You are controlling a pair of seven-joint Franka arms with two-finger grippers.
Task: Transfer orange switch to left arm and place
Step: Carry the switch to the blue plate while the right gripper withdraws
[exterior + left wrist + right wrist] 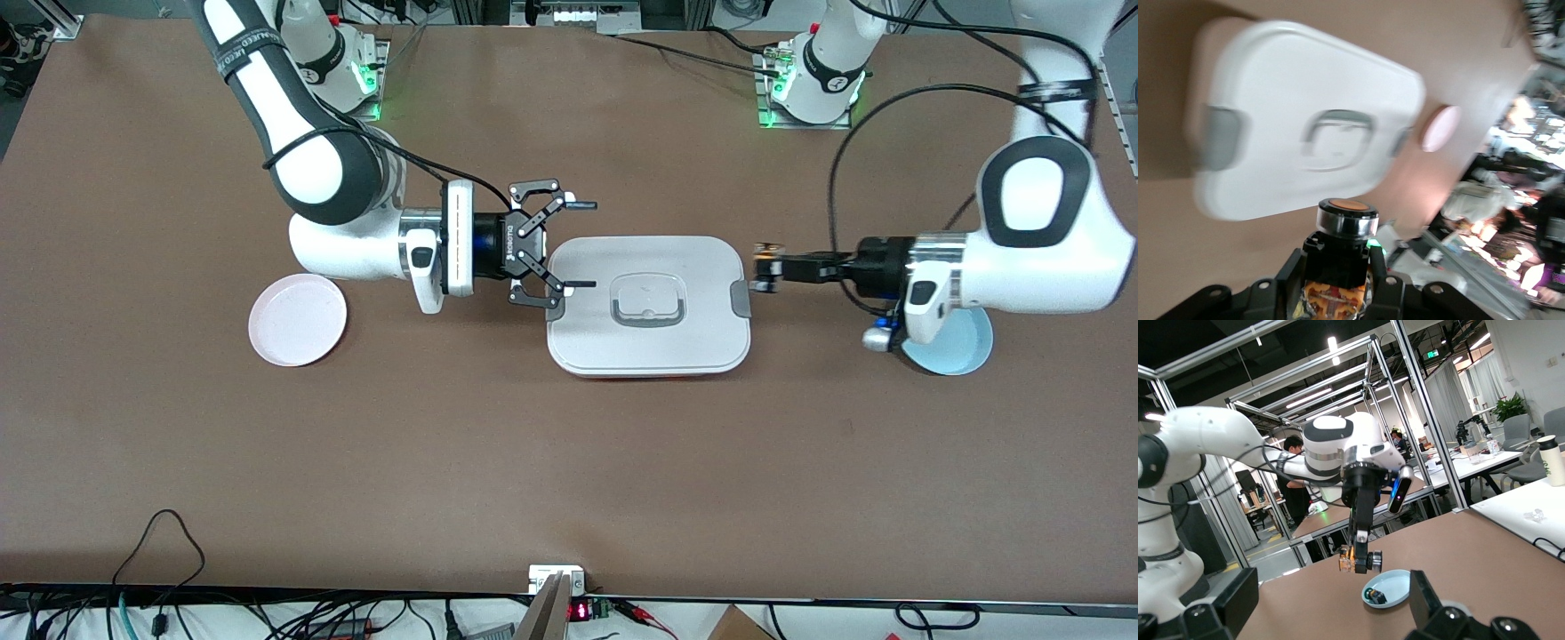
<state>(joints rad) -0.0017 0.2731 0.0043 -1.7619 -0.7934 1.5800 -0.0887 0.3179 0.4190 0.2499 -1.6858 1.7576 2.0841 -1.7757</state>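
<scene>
The orange switch (765, 255) is held in my left gripper (770, 272), in the air just past the box's end toward the left arm. In the left wrist view the fingers are shut on the switch (1340, 248), its round cap pointing at the box (1305, 80). The box (693, 267) is white with grey latches and lies at mid-table. My right gripper (587, 245) is open and empty, held level over the box's other end, facing the left gripper. The right wrist view shows its open gripper (1331, 617) and, farther off, the switch (1353, 559).
A pink plate (297, 319) lies toward the right arm's end of the table. A light blue plate (965, 351) lies under the left arm; in the right wrist view the plate (1398, 583) holds a small black switch (1377, 595).
</scene>
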